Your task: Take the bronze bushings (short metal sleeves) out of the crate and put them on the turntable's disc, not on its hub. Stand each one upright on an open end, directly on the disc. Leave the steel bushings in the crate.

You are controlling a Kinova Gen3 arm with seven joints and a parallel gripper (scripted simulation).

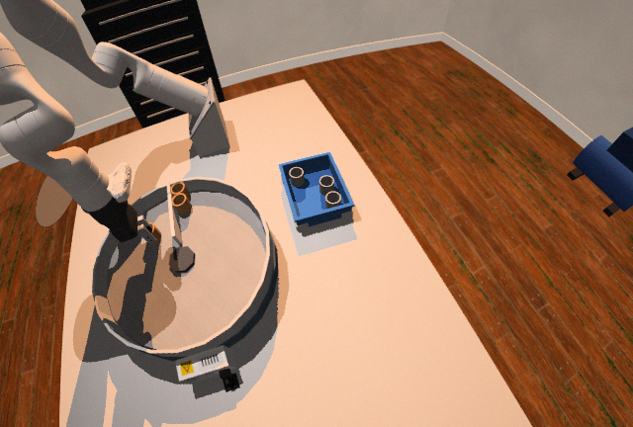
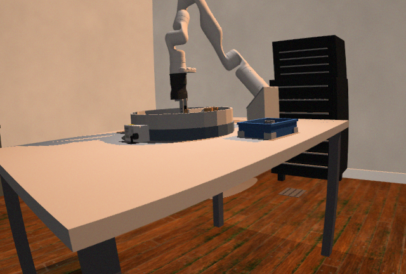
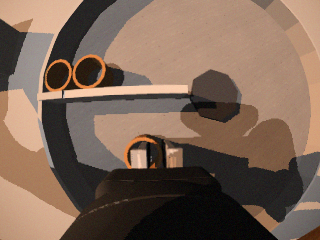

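My gripper is down inside the turntable at the disc's left side. Its fingers are open, one inside and one outside the wall of a bronze bushing. That bushing stands upright on the disc. Two more bronze bushings stand upright together near the disc's back edge; in the wrist view they are the rings. The dark hub is bare. The blue crate holds three steel bushings.
A raised ring wall runs around the disc. A thin bar reaches from the hub to the back wall beside the two bushings. The turntable's control box is at the front. The arm's base stands behind.
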